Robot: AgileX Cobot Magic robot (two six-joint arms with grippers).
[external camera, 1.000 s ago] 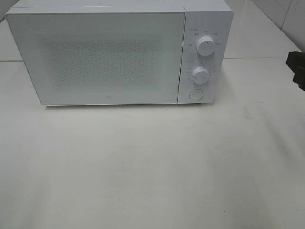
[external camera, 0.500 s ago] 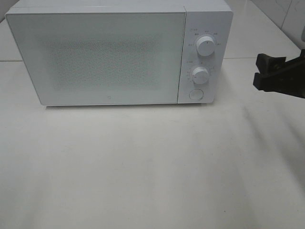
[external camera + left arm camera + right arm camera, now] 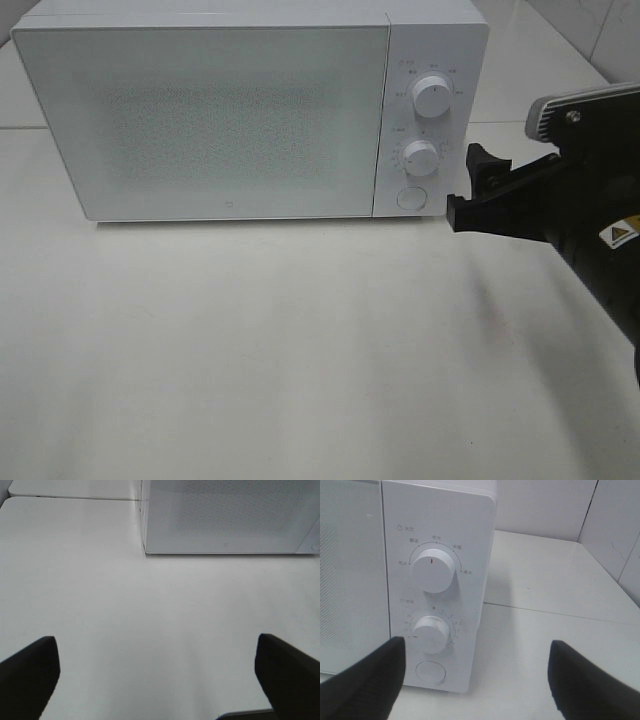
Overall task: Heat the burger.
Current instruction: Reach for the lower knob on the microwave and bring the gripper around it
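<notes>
We logged the right gripper at frame right, seemingly just short of the shut microwave, jaws apart and empty; left gripper likewise spread wide.

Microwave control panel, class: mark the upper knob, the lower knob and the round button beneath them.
upper knob (image 3: pixel 434 570), right wrist view, centre of its face.
lower knob (image 3: pixel 431 634), right wrist view, centre of its face.
round button (image 3: pixel 430 672), right wrist view, middle of the button.
</notes>
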